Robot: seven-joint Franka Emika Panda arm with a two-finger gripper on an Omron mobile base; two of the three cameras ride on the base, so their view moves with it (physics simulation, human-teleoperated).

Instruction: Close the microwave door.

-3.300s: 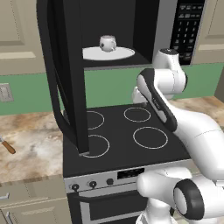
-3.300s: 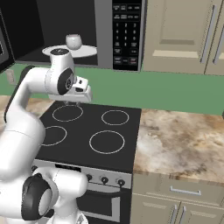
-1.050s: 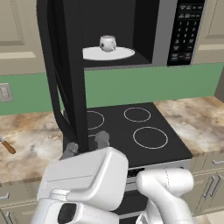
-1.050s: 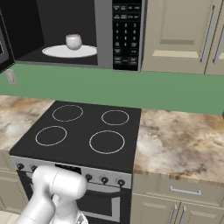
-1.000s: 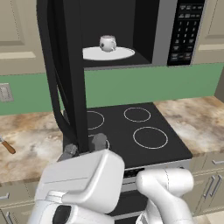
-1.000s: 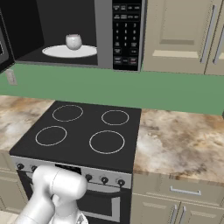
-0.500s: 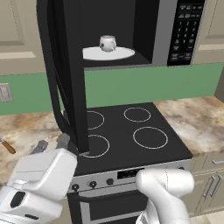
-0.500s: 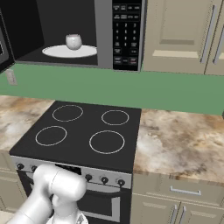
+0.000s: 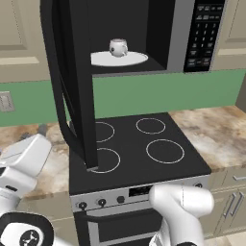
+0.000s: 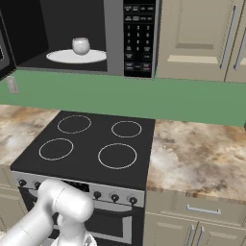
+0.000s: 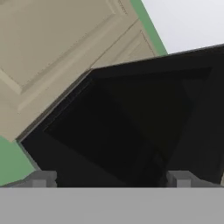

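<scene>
In the left base view, the door (image 9: 72,81) is seen swung wide open, standing out edge-on toward the camera at the left of the microwave (image 9: 144,33), with its curved handle (image 9: 61,105) on the outer side. Inside the microwave a white plate (image 9: 119,58) is seen, and a small white cup (image 9: 118,47) stands on it. The keypad (image 9: 202,33) is placed at the right of the cavity. Below, the stove (image 9: 134,149) with four rings is set between two parts of the marbled counter (image 9: 211,129). The arm (image 9: 24,163) is bent low at the left, beside the door's outer face. In the right base view, the open cavity with the plate (image 10: 77,56) and the cup (image 10: 80,45) is shown at the upper left, and only an edge of the door (image 10: 4,53) is caught at the left border. The cabinets (image 10: 202,38) are hung to the right of the microwave (image 10: 115,36). In the hand view, the gripper (image 11: 109,181) is pointed up at the dark panel of the door (image 11: 131,127), which is seen close and tilted. The two fingertips (image 11: 41,179) are set wide apart and nothing is held between them.
</scene>
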